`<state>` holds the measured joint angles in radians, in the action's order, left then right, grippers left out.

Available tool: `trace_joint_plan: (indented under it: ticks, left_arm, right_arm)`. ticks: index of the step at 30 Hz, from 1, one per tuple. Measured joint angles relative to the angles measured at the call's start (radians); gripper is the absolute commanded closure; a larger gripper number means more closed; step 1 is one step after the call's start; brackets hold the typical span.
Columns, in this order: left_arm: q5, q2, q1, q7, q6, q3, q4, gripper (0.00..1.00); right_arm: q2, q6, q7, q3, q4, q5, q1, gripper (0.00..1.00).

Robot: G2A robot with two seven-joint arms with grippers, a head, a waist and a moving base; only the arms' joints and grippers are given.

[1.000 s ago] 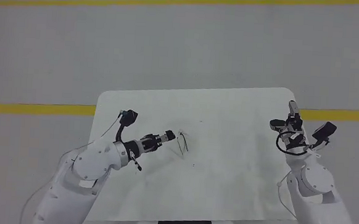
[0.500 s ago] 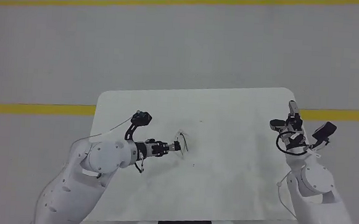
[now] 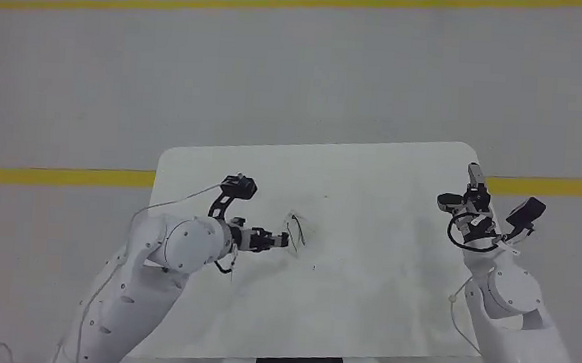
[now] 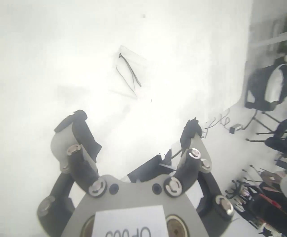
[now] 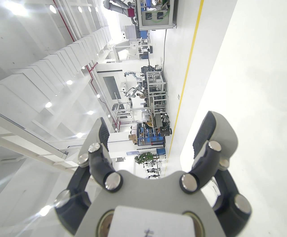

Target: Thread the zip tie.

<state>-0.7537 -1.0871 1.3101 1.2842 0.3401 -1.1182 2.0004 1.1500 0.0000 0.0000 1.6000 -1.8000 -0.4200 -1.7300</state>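
A white table (image 3: 385,277) is seen from above, with a robot arm at each side. The zip tie (image 3: 295,229), a thin dark strip bent into a narrow V, lies flat on the left-middle part of the table.

Over the last second the left arm has swung in and turned its pincer, so the left pincer (image 3: 283,240) now hangs well above the table, just short of the zip tie. Before that it was slightly higher and turned another way. From the left wrist camera, the left pincer (image 4: 134,122) is spread wide with nothing between its fingers, and the zip tie (image 4: 127,74) lies straight ahead of the gap. This looks like the approach to a first pick-up. The tie is not yet held, and no threading has begun.

The right arm has not moved. The right pincer (image 3: 474,183) stays raised at the table's right edge near the far corner. Its wrist camera shows the right pincer (image 5: 154,123) open and holding nothing.

The zip tie lies well apart from every table edge, so it is unlikely to be nudged off. A wide stretch of white surface separates it from the right arm, giving that arm room to come across. The tie lies flat, so the fingers will probably have to come down close to the tabletop to catch it.
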Motion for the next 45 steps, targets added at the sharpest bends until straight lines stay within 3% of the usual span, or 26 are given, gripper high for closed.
trace_joint_plan:
  ticks: [6,9,12,31,34,37,42,45]
  left_arm:
    - [-0.119,-0.051,-0.115,0.107,0.0,0.108,-0.039,0.0]
    - [-0.16,-0.078,-0.141,0.106,0.0,0.151,-0.074,0.0]
    - [-0.197,-0.1,-0.145,0.106,0.0,0.181,-0.102,0.0]
    - [-0.18,-0.105,-0.154,0.087,0.0,0.19,-0.111,0.0]
    - [-0.182,-0.121,-0.204,0.07,0.0,0.222,-0.163,0.0]
    - [-0.204,-0.15,-0.264,0.104,0.0,0.248,-0.251,0.0]
    - [-0.227,-0.217,-0.356,0.106,0.0,0.325,-0.421,0.0]
    - [-0.228,-0.256,-0.398,0.106,0.0,0.372,-0.487,0.0]
  right_arm:
    - [0.0,0.0,0.0,0.0,0.0,0.0,0.0,0.0]
    - [0.0,0.0,0.0,0.0,0.0,0.0,0.0,0.0]
    - [0.0,0.0,0.0,0.0,0.0,0.0,0.0,0.0]
    - [0.0,0.0,0.0,0.0,0.0,0.0,0.0,0.0]
    - [0.0,0.0,0.0,0.0,0.0,0.0,0.0,0.0]
    - [0.0,0.0,0.0,0.0,0.0,0.0,0.0,0.0]
    - [0.0,0.0,0.0,0.0,0.0,0.0,0.0,0.0]
    - [0.0,0.0,0.0,0.0,0.0,0.0,0.0,0.0]
